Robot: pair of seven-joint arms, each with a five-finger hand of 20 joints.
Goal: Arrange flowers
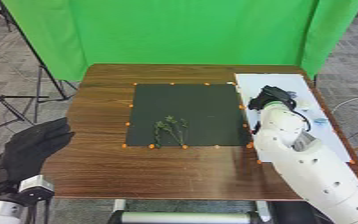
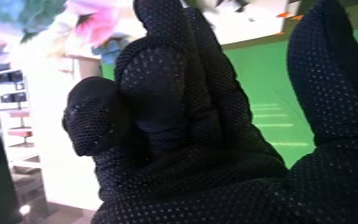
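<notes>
The green sprigs (image 1: pixel 171 125) lie flat and spread on the dark mat (image 1: pixel 193 100), stems toward the robot, and look thin enough to weigh next to nothing; I would expect them to bend easily and to roll a little if nudged. The loose flowers lie on the white sheet (image 1: pixel 269 81) to the right of the mat: a pale blue bloom (image 1: pixel 320 121) and a whitish one (image 1: pixel 303 106) sit beside the right hand (image 1: pixel 273 97), while the right wrist view shows a pink flower (image 2: pixel 95 27) and a blue flower (image 2: pixel 112 48) near its fingertips. The petals look soft, likely to crush or shed under a squeeze, so the stem is the place to pinch, a little below the head, with light, even pressure; dotted glove fabric might let a narrow stem slip or turn. The right hand's thumb (image 2: pixel 335 75) stands well apart from the fingers, with nothing visible between them; whether a fingertip touches a petal I cannot tell. Mat and sheet both lie on the brown counter (image 1: pixel 95 165). At its left side hangs the left hand (image 1: pixel 35 145), fingers loosely extended and empty, well apart from the sprigs.
</notes>
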